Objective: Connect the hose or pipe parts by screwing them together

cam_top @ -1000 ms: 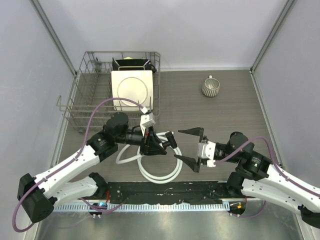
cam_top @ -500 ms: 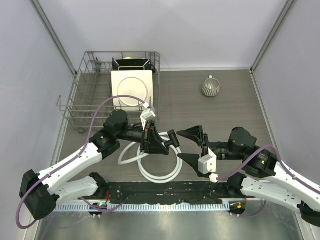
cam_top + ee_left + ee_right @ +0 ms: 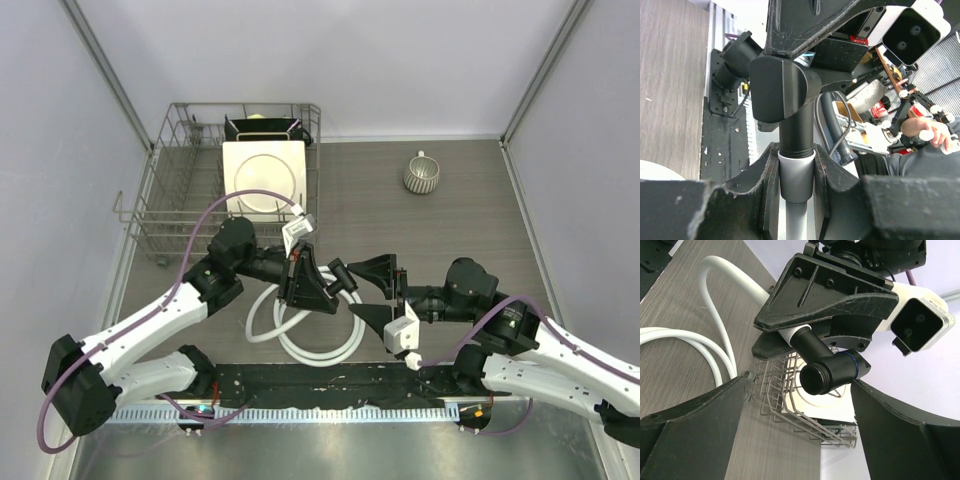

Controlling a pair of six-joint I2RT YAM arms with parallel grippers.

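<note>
The white hose (image 3: 322, 349) lies in loops on the table in front of the arm bases. My left gripper (image 3: 312, 286) is shut on the hose's white end connector (image 3: 796, 176), held above the table. The black T-shaped fitting (image 3: 784, 89) sits on that connector, its thread showing at the joint. My right gripper (image 3: 362, 292) is open, its fingertips either side of the fitting (image 3: 341, 276) without touching it. In the right wrist view the fitting's open threaded port (image 3: 832, 371) faces the camera between the wide fingers (image 3: 690, 432), and the hose (image 3: 715, 347) runs down the left.
A wire dish rack (image 3: 168, 205) with a white plate (image 3: 264, 180) stands at the back left, right behind the left gripper. A ribbed mug (image 3: 421, 175) sits at the back right. Purple cables arc over both arms.
My right gripper has turned, so its open fingers now bracket the fitting. The left gripper has kept its hold and shifted slightly.
</note>
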